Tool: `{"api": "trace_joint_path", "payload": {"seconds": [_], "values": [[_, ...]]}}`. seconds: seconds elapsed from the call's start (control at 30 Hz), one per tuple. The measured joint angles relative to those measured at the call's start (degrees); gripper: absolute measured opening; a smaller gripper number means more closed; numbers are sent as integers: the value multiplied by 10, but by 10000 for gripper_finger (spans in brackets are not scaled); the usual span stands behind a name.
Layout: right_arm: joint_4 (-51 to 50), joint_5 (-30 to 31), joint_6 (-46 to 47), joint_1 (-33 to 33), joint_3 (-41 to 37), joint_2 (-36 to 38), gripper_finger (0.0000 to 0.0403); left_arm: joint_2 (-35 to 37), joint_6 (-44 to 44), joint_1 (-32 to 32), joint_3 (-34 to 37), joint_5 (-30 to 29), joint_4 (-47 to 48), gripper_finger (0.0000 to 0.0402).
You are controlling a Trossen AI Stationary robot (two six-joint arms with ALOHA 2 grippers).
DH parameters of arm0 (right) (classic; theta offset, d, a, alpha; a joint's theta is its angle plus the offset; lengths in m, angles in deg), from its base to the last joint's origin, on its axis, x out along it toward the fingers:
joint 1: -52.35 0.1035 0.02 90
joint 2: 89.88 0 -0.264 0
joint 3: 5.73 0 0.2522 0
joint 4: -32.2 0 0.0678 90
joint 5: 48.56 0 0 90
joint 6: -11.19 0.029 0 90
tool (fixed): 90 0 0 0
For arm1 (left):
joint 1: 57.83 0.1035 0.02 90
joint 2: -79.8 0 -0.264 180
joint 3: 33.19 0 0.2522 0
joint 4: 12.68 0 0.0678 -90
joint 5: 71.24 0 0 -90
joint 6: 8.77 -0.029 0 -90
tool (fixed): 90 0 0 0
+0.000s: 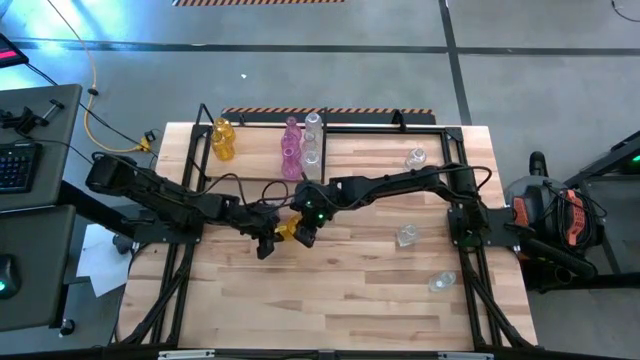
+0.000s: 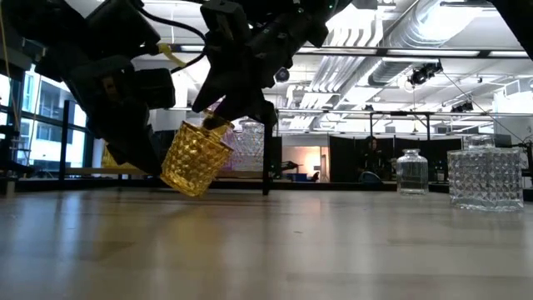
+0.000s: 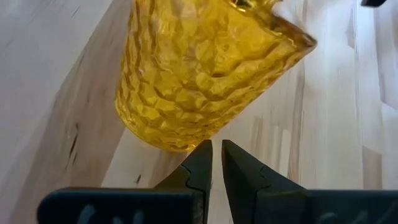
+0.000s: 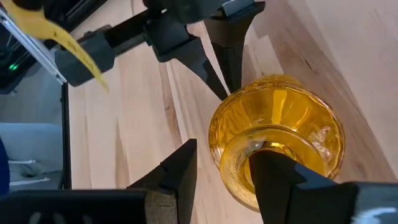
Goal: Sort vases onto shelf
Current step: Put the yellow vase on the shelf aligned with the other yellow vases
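Tilting amber vase (image 2: 195, 158) | R tool (image 4: 227, 165) fingers astride neck, grip unclear; L tool (image 3: 216, 163) clenched, empty

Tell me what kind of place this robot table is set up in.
Probably an industrial lab or workshop: exposed ceiling ducts, a concrete floor with hazard striping, and a computer keyboard beside the butcher-block table.

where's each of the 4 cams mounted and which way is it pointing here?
High: overhead, straight down on the table, shelf at its far edge; both arms show whole.
Low: table height, level toward the room; arms enter from above, yellow vase tilted.
Left wrist: on the left arm, looking past the left claw, nearly shut, at the vase's base.
Right wrist: on the right arm; right claw straddles the vase's rim, one finger inside the mouth.
Shared: all four see the yellow vase.
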Motion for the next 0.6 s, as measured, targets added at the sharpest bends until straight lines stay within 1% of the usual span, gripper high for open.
{"api": "trace_joint_path", "payload": {"seconds": [0.2,0.37,0.43,0.6], "values": [[-10,-1,39,-5,0,0,118,-18,-16,1,0,-5,-22,31],[-48,-1,75,-5,1,1,118,-44,-14,1,1,2,-56,31],[-58,1,87,-5,1,1,118,-41,-6,1,1,4,-58,31],[-64,1,114,-5,1,1,117,-11,-1,0,1,14,-53,30]]}}
